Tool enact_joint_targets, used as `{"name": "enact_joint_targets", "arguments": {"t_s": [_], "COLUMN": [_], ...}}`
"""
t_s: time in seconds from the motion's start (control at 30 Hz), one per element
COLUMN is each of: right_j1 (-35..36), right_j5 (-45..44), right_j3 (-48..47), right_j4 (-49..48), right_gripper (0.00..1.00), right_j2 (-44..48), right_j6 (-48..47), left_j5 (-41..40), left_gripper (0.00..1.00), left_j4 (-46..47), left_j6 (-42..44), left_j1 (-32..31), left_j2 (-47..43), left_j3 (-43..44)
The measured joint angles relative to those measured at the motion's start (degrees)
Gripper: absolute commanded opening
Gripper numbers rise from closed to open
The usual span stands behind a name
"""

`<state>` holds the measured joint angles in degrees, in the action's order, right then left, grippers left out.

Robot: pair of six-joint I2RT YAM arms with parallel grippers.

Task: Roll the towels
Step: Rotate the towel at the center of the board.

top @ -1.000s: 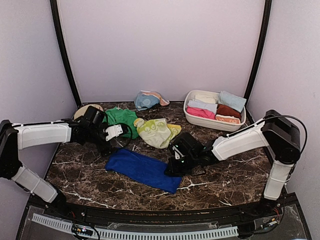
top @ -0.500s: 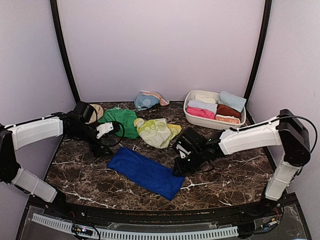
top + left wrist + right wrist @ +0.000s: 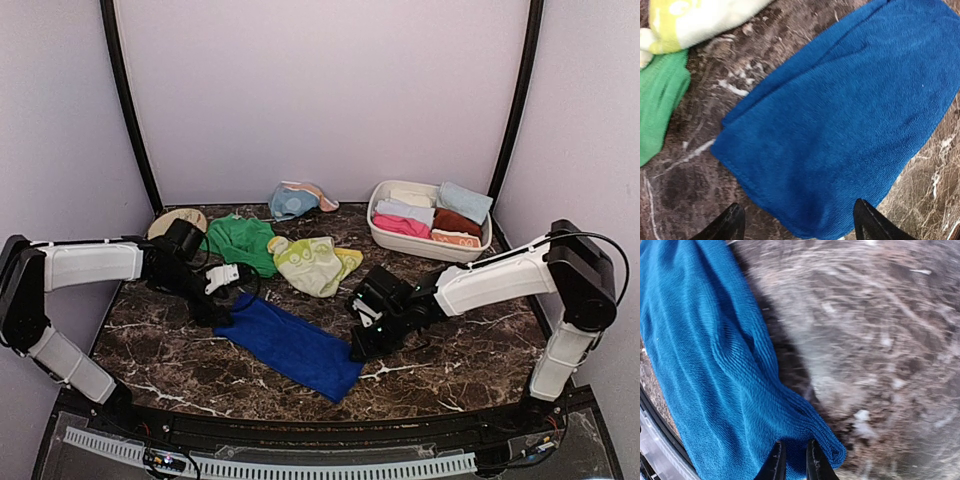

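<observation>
A royal blue towel (image 3: 290, 345) lies flat and slantwise on the marble table in the middle. My left gripper (image 3: 222, 305) hovers over its left end, open, the fingertips (image 3: 867, 225) straddling the towel's edge (image 3: 840, 125) with nothing pinched. My right gripper (image 3: 358, 345) is at the towel's right end. In the right wrist view its narrow fingers (image 3: 776, 462) are slightly open at a raised fold of the blue towel (image 3: 715, 365) near a corner. A green towel (image 3: 240, 240), a pale yellow-green patterned towel (image 3: 312, 262) and a light blue towel (image 3: 292, 200) lie crumpled behind.
A white oval basin (image 3: 400, 240) at the back right holds several rolled towels. A tan round disc (image 3: 170, 220) sits at the back left behind the left arm. The green towel (image 3: 660, 100) lies close to the left gripper.
My left gripper moved nearer and came down over the blue towel's left end, its jaws narrowing a little. The right gripper shifted slightly right and nearer with the towel's corner.
</observation>
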<state>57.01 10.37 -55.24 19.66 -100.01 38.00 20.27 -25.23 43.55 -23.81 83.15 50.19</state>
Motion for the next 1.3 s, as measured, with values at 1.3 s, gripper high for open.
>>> {"name": "enact_joint_targets", "arguments": {"t_s": [1.3], "right_j1": [11.9], "right_j5": [3.0], "right_j3": [-7.8], "right_j4": [9.5], "right_gripper": [0.32], "right_j2": [2.3], "right_j6": [-5.0], "left_j5": [-9.9], "left_gripper": [0.98], "left_j4": [2.3], "left_j6": [3.6], "left_j1": [0.0], "left_j2": [-3.7], "left_j3": [7.6]}}
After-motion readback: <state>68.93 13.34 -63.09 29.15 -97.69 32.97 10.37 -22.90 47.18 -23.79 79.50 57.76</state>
